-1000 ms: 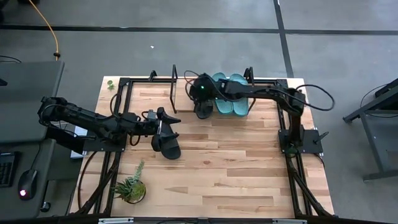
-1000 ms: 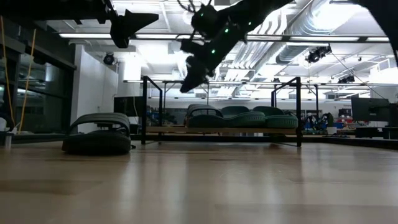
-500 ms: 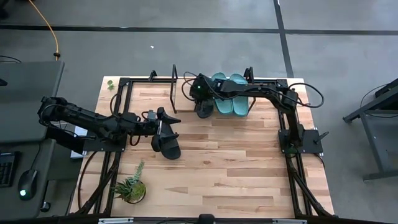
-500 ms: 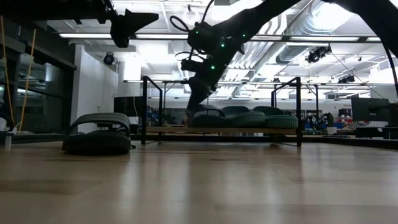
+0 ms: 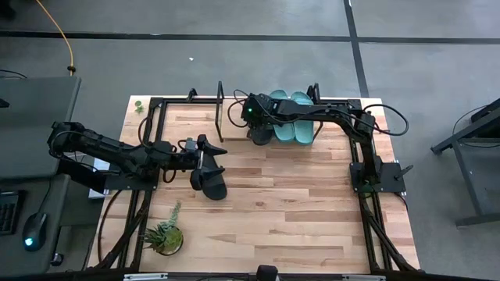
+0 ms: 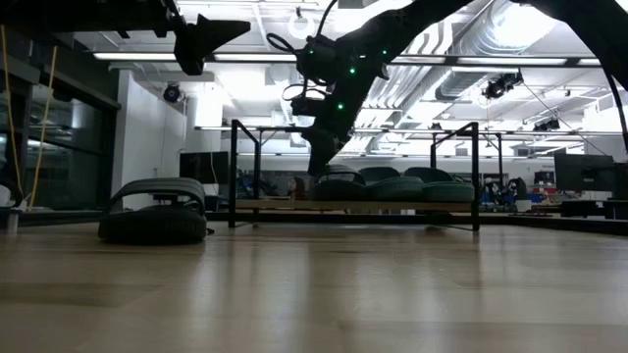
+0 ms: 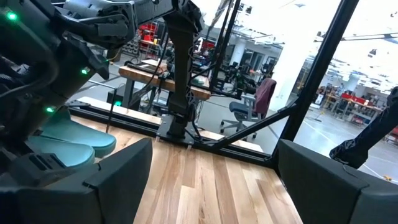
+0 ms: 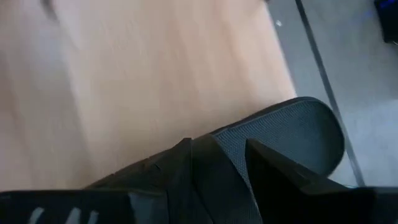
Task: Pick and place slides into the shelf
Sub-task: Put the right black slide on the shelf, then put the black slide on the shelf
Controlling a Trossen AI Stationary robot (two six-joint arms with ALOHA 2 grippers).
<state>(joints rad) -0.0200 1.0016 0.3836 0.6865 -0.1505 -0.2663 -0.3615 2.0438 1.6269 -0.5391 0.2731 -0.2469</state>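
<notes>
One black slide (image 5: 209, 181) (image 6: 155, 212) lies sole-down on the table. My left gripper (image 5: 212, 152) (image 6: 211, 37) (image 7: 211, 186) hovers open above it. On the shelf (image 5: 219, 105) (image 6: 275, 204) a second black slide (image 5: 260, 130) (image 6: 339, 186) lies flat beside two teal slides (image 5: 293, 123) (image 6: 412, 185). My right gripper (image 5: 254, 117) (image 6: 324, 147) (image 8: 233, 180) reaches down onto that black slide, fingers close together on it. My right gripper comes at the black slide on the shelf from above, slanting down. Its fingers (image 8: 273, 174) stand close on either side of a piece of the slide near the textured footbed (image 8: 286, 130). Which part they pinch is hidden by the fingers. The slide rests on the shelf board.
A small potted plant (image 5: 164, 234) stands near the table's near left corner. Black frame rails (image 5: 152, 140) run along the table's edges, and the right arm's base (image 5: 367, 173) sits at the right side. Bare wood lies between the loose slide and the shelf.
My right gripper has come down from above the shelf onto the black slide there. That slide has shifted toward the teal pair, and the shelf has slid slightly toward the table's right.
</notes>
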